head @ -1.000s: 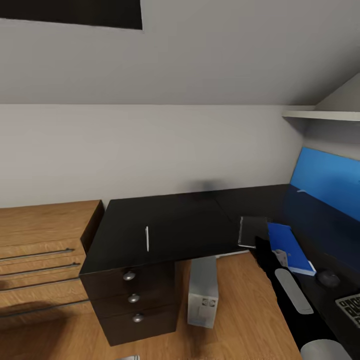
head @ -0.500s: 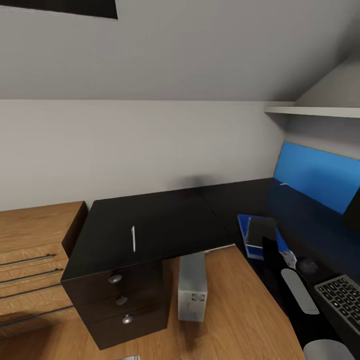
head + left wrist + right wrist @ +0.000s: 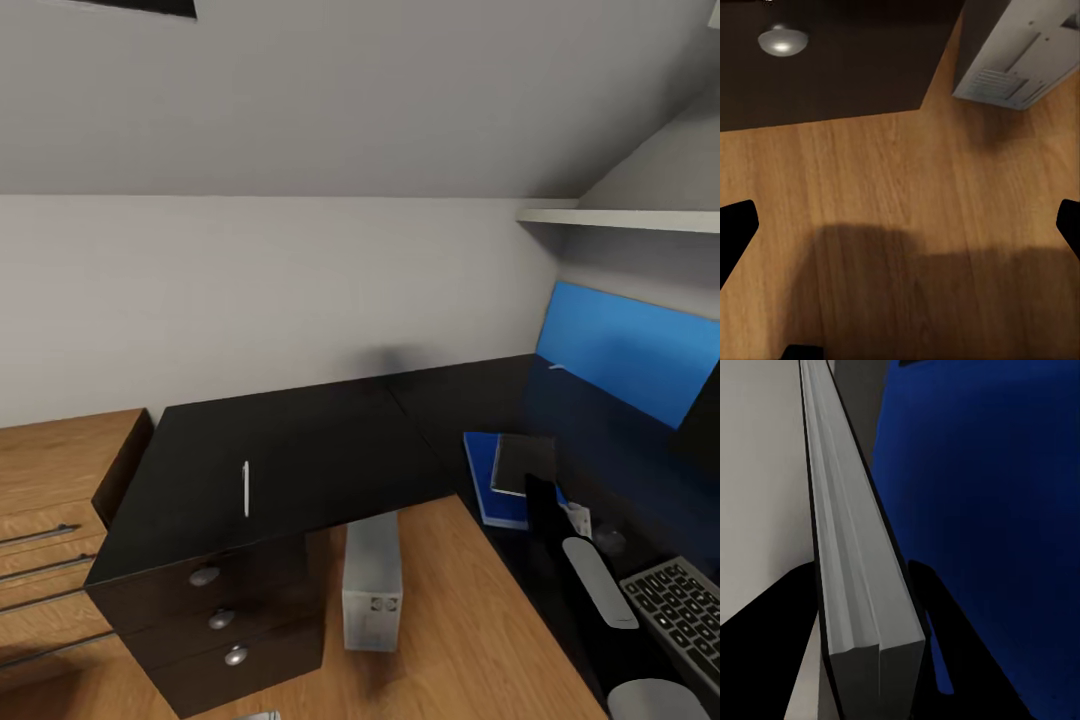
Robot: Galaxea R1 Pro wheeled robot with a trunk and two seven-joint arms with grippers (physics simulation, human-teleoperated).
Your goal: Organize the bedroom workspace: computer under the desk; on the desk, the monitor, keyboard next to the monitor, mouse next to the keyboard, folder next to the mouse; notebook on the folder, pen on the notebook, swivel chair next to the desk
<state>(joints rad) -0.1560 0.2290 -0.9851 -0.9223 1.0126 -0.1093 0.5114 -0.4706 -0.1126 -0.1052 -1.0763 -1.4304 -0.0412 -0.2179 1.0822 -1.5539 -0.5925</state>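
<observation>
Black desk [image 3: 300,450], white pen [image 3: 246,489], computer [image 3: 371,582] label unreadable

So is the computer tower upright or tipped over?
Upright: the computer stands on its base on the wood floor, just under the desk edge.

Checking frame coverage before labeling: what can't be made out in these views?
- Right hand: right wrist view. Shut on the notebook, or only beside it? Dark shapes, no contact seen.
- Keyboard: head view, cut off by the right edge.
- Mouse: head view, dark on the black desk, partly behind the right arm.
- Folder: head view, partly under the notebook.
- Computer: head view, its top hidden by the desk.
</observation>
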